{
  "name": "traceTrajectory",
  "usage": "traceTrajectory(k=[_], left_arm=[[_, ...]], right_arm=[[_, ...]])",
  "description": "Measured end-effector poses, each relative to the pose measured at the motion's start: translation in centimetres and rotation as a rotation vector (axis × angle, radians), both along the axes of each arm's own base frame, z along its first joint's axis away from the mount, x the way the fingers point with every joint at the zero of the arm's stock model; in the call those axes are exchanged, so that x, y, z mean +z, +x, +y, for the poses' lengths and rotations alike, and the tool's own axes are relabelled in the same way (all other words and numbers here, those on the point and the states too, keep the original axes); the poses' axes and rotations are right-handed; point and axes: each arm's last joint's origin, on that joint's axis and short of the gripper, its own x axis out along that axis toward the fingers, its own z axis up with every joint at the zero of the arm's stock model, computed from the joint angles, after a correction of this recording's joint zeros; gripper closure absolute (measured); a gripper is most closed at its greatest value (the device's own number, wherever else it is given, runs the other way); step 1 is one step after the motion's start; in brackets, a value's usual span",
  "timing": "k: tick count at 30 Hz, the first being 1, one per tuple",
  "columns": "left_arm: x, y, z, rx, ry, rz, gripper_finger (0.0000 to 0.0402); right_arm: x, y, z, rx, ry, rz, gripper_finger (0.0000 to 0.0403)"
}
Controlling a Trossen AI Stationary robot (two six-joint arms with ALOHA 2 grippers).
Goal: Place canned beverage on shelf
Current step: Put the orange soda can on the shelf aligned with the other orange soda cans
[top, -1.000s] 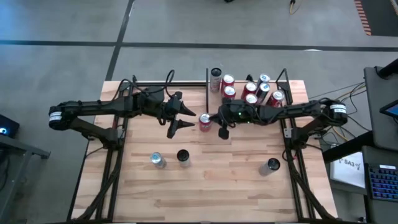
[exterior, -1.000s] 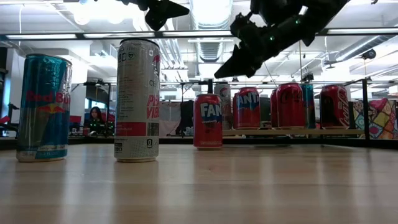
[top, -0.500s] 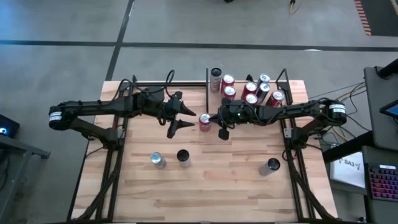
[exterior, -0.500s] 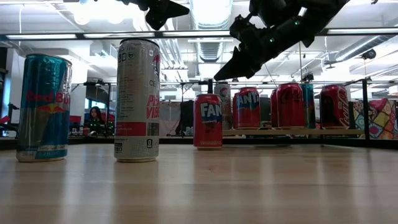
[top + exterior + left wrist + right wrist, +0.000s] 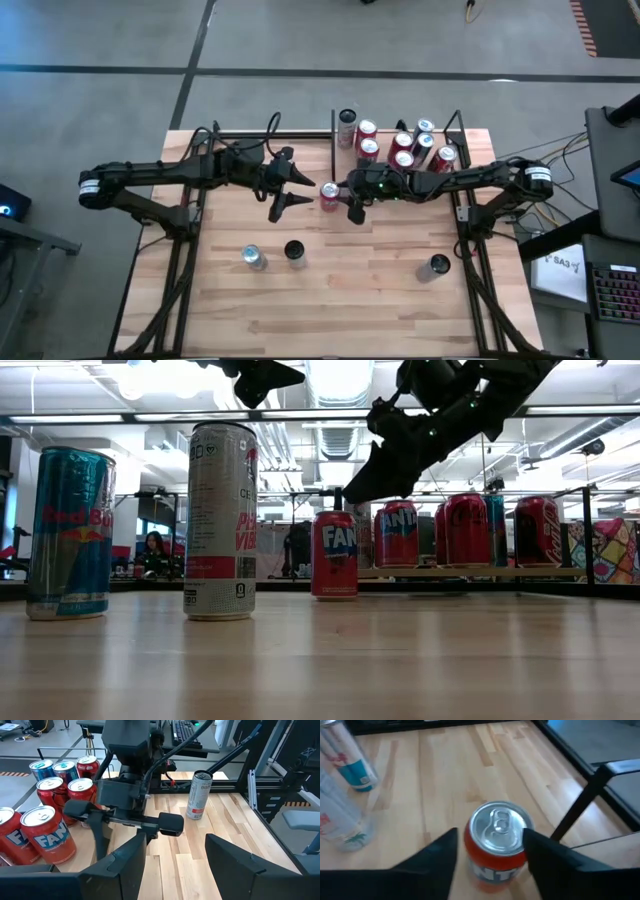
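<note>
Standing on the shelf [image 5: 448, 135] are 8 cans; 4 more stand on the table, 1 a Fanta can [image 5: 329, 196]. Right gripper [image 5: 352, 203] hovers over it, fingers spread either side, not gripping. Left gripper [image 5: 291, 189] waits beside, open.

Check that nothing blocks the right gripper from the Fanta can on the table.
Nothing visible does. The right gripper hangs open just above the Fanta can, a finger on each side of its top and bare tabletop around it.
</note>
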Motion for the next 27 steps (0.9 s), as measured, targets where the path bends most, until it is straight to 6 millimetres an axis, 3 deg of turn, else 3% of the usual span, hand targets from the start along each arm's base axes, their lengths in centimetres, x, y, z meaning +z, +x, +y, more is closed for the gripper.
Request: traceTrajectory(k=[5, 9, 27], left_arm=[[0.0, 0.0, 0.0, 0.000, 0.000, 0.000, 0.0212], [0.0, 0.0, 0.0, -0.002, 0.007, 0.000, 0.0212], [0.1, 0.0, 0.0, -0.003, 0.014, -0.012, 0.0212]], right_arm=[[0.1, 0.0, -0.1, -0.003, -0.055, 0.009, 0.0094], [-0.2, 0.1, -0.1, 0.008, -0.071, 0.021, 0.0040], [-3.8, 1.6, -0.5, -0.045, -0.041, 0.085, 0.0029]])
